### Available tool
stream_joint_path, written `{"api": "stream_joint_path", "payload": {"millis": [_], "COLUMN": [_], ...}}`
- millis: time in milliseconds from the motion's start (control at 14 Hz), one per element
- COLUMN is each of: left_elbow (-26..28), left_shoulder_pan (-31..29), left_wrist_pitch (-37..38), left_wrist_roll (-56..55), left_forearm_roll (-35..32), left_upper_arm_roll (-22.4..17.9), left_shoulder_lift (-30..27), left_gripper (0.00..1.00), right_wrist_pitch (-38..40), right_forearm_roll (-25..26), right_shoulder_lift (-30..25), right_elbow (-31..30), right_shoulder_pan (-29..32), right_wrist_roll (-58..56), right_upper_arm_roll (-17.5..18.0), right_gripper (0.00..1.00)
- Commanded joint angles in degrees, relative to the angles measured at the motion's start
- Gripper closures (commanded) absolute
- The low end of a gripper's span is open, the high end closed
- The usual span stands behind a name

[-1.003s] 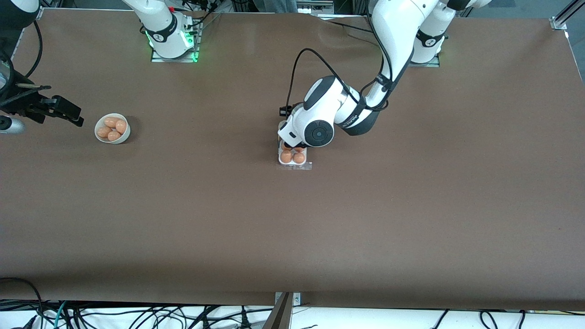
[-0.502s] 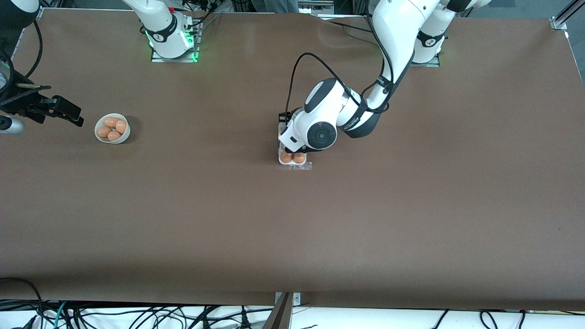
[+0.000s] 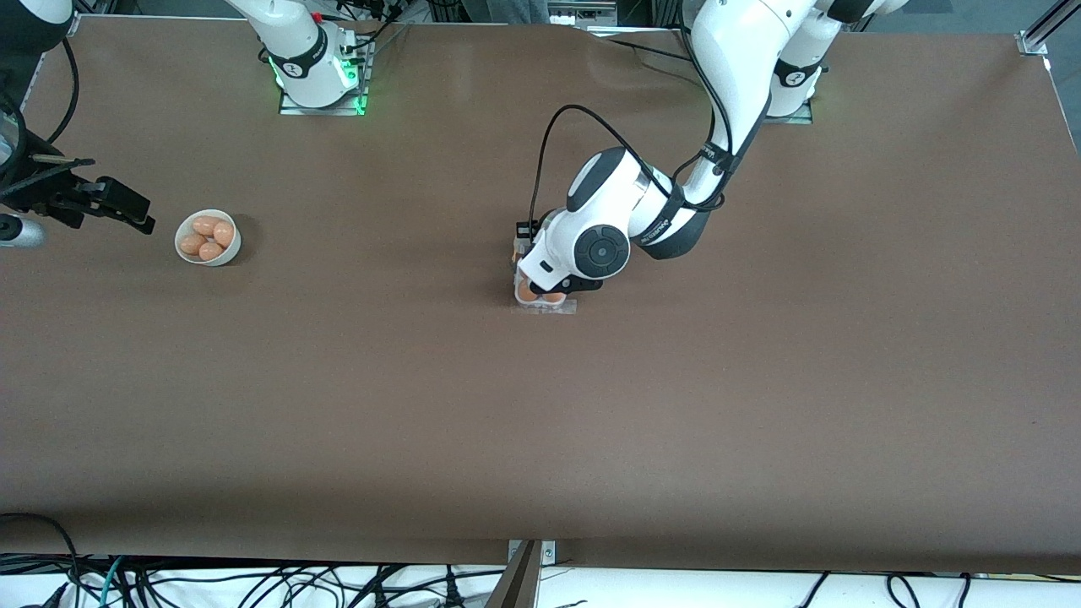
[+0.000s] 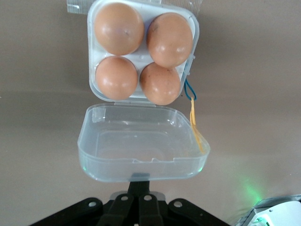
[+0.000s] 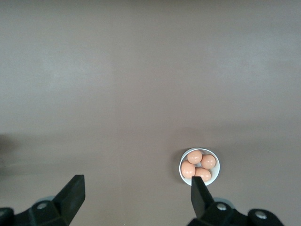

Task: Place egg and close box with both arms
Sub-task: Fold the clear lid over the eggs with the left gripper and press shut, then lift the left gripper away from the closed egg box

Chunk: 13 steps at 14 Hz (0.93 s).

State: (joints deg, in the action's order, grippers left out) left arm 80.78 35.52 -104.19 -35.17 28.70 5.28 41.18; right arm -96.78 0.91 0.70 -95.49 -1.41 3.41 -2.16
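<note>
We see bare brown table below us, our right gripper with its two black fingers spread wide apart, and a round white bowl holding four orange-brown eggs just by one fingertip

4 eggs in box, bowl toward right arm's end, well apart

Clear glossy plastic lid; smooth, shiny eggs
</note>
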Motion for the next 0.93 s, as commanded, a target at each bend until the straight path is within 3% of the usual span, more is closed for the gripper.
{"api": "stream_joint_path", "payload": {"millis": [0,430,502,645,717,860], "left_elbow": [-1.9,-6.5,-6.6,-8.3,-9.9,-11.9], "left_shoulder_pan": [0.4,-0.1,-0.1,-0.2,-0.2,-1.5], "left_wrist_pitch": [-1.0,-0.6,-0.2,0.2,0.5,2.7], "left_wrist_roll": [-0.7,-0.6,-0.5,-0.3,-0.1,0.0], "left_forearm_roll": [-1.5,-1.9,-3.3,-8.9,-12.1,-16.4], "left_upper_arm_roll": [-1.2,-5.3,-6.9,-10.5,-12.4,-14.7], "left_shoulder_lift": [0.7,0.6,0.1,-1.6,-2.7,-4.2], "left_gripper": [1.0,0.97,0.87,0.32,0.14,0.03], "right_wrist_pitch": [0.9,0.8,0.8,0.8,0.8,0.8], "right_forearm_roll": [-0.3,-0.3,-0.3,-0.3,-0.3,-0.3], "right_shoulder_lift": [0.4,0.3,0.3,0.3,0.3,0.4], "right_elbow": [1.1,1.1,1.1,1.0,1.1,1.1], "right_shoulder_pan": [0.7,0.7,0.7,0.7,0.7,0.7], "right_wrist_roll": [-0.6,-0.6,-0.6,-0.6,-0.6,-0.6], "right_upper_arm_roll": [0.5,0.5,0.5,0.5,0.5,0.5], "right_gripper": [0.0,0.0,0.0,0.0,0.0,0.0]}}
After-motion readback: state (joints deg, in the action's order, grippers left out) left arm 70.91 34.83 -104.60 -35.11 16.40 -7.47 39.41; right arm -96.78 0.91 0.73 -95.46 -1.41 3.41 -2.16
